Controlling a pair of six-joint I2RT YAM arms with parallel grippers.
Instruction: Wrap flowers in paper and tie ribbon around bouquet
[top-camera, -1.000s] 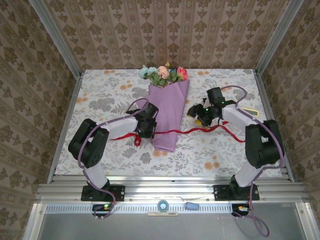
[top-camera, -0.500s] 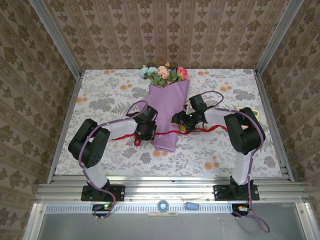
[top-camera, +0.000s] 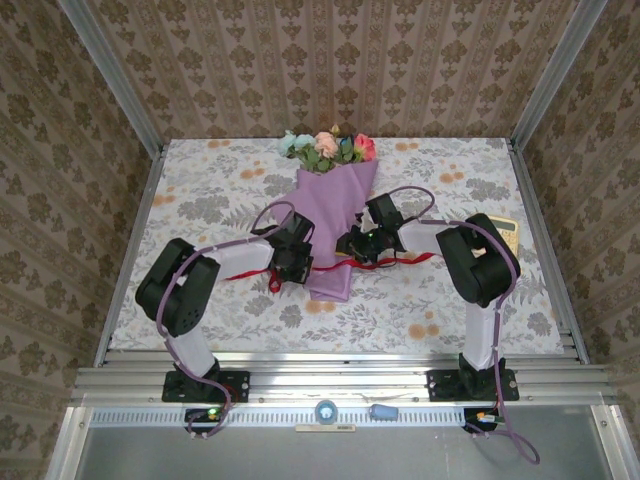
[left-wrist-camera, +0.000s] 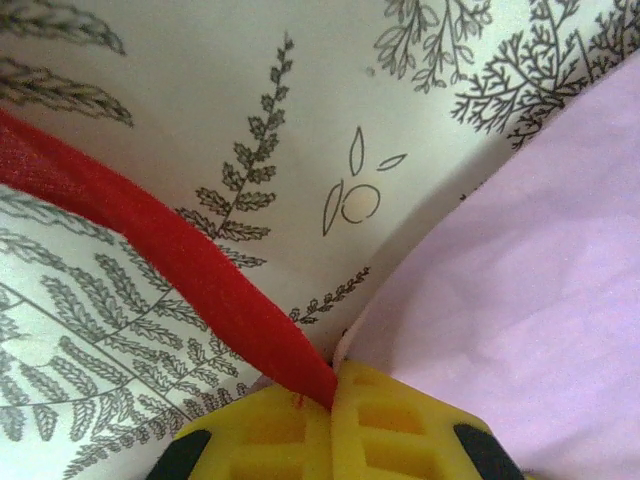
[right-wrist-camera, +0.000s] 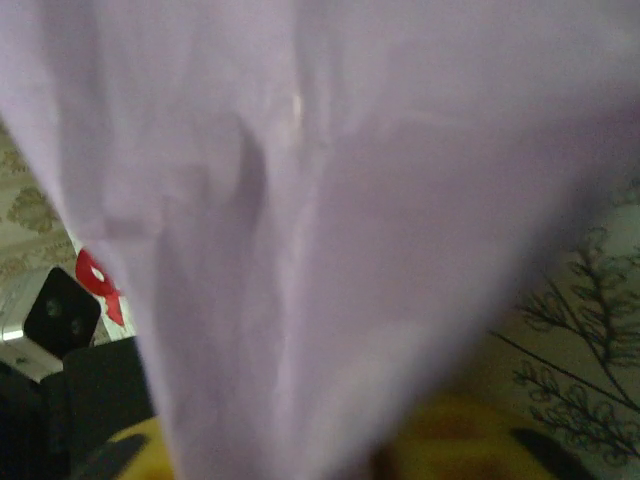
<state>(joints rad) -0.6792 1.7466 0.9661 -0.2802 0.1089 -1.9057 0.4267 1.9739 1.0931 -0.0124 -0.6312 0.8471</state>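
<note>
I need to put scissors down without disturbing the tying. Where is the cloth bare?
Far-left cloth, between the bouquet and the left rail, is bare; so is the near strip below the ribbon. The far-right corner beyond the calculator is smaller. The middle is crowded: left tool and right tool at the bouquet.

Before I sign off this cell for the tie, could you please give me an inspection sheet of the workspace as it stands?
Surface: floral tablecloth, lying flat.
Job's things: bouquet lies mid-table, heads toward the far wall; ribbon crosses its narrow end.
Clutter: calculator near the right edge, partly behind the right arm.
Grippers: left jaws shut on the ribbon beside the bouquet; right jaws at the bouquet's right edge, partly open, whether closing not clear.
Cables: purple cables run along both arms; no snag seen.
Surroundings: patterned wallpaper on three sides, metal frame in front.
</note>
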